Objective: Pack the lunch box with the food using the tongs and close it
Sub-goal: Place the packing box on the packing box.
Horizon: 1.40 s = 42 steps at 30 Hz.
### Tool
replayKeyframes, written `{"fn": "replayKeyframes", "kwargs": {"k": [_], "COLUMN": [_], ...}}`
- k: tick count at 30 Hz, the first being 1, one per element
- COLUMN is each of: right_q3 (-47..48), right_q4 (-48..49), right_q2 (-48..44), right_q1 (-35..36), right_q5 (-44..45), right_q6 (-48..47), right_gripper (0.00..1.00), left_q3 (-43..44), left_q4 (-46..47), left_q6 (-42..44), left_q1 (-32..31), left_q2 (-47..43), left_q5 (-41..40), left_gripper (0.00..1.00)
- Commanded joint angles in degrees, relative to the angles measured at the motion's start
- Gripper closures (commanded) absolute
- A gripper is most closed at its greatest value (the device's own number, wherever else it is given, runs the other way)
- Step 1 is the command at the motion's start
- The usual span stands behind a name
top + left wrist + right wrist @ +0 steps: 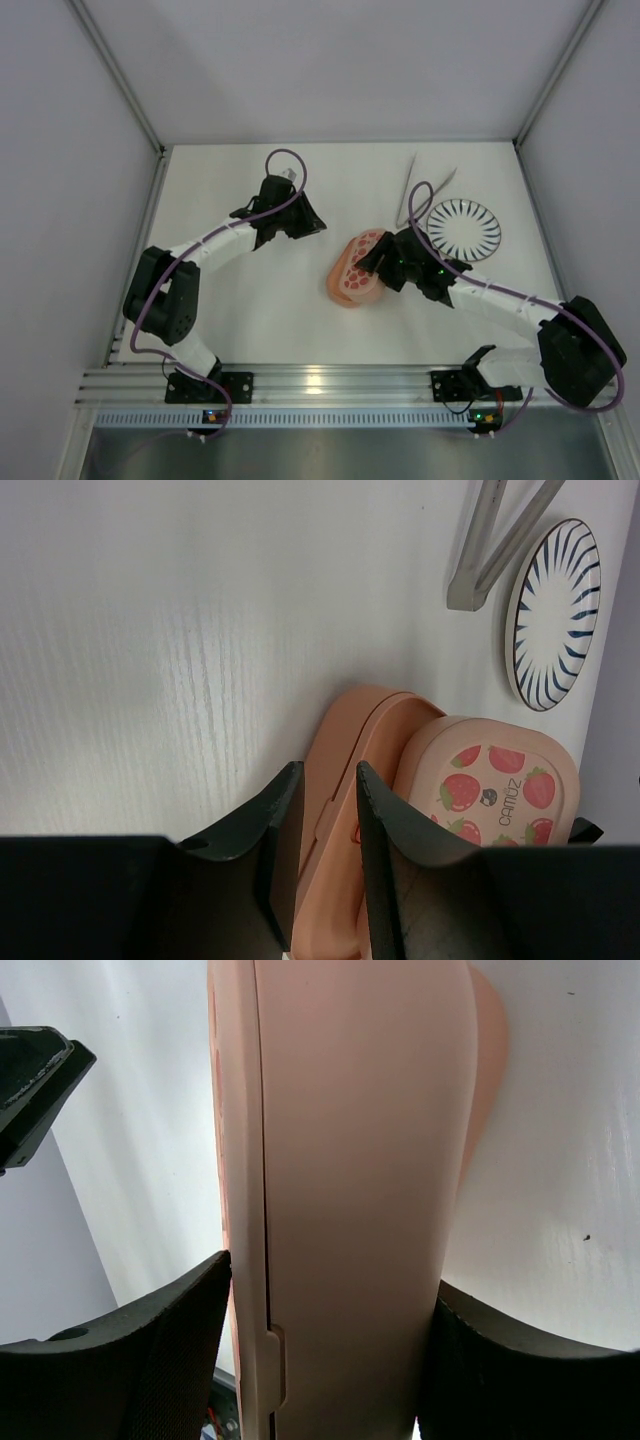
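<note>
Right gripper [384,262] clamps the lidded lunch box [355,272], just left of the striped plate [464,230]. Left gripper [312,222], slightly parted, empty, hovers well left of the plate. Tongs [415,190] lie beside the plate. No food shows, so packing seems finished.

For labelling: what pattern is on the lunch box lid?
Red strawberries on pink lid; left wrist view.

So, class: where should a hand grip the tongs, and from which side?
Pinch across both arms near mid-length, straight down from above. The tongs lie flat beside the plate, a narrow V opening toward the far wall, so squeezing there should close the tips.
</note>
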Motion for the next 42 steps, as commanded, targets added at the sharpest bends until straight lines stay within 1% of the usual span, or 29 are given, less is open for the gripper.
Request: {"fn": "replayKeyframes", "kwargs": {"k": [1,7,16,26,33,35,37,38,41,42], "right_q3": [1.68,-0.25,-1.22,-0.69,-0.87,-1.66,-2.97,-3.41,-4.47,-4.65], "right_q4": [-1.37,-2.07,-6.81,-9.63,-8.31,-5.78,-3.14,-1.04,1.26,3.10], "right_q2": [1.86,-1.12,-2.97,-0.95,1.77,1.95,1.34,0.99,-0.68,-1.73], "right_q1": [0.72,0.45,-0.25,-0.25,-0.25,-0.25,-0.16,-0.25,-0.16,-0.16], "right_q5": [-0.99,0.15,0.59,0.85,0.77,-0.19,-1.08,-1.25,-1.34,-2.65], "right_q6": [-1.74,-0.33,-1.56,-3.14,-3.06,-1.92,-1.13,0.01,1.68,2.04], "right_gripper": [0.37,0.37,0.34,0.32,0.32,0.34,0.39,0.46,0.57,0.60], "left_q3": [0.98,1.16,0.72,0.37,-0.16,-0.77,-1.30,-1.47,-1.91,-2.00], "left_q4": [2.50,2.41,2.85,3.55,3.90,4.34,4.52,4.61,4.78,4.70], "left_q6": [-0.18,-0.18,-0.36,-0.53,-0.89,-1.06,-1.15,-1.15,-1.06,-1.06], "left_q1": [-0.22,-0.31,-0.22,-0.31,-0.31,-0.31,-0.31,-0.31,-0.31,-0.31], "left_q2": [0.25,0.08,0.25,0.34,0.96,0.96,1.13,1.31,1.39,1.40], "left_q5": [0.45,0.45,0.80,1.33,0.89,0.45,0.36,0.54,0.54,0.45], "left_gripper": [0.67,0.67,0.67,0.67,0.67,0.67,0.67,0.67,0.67,0.67]}}
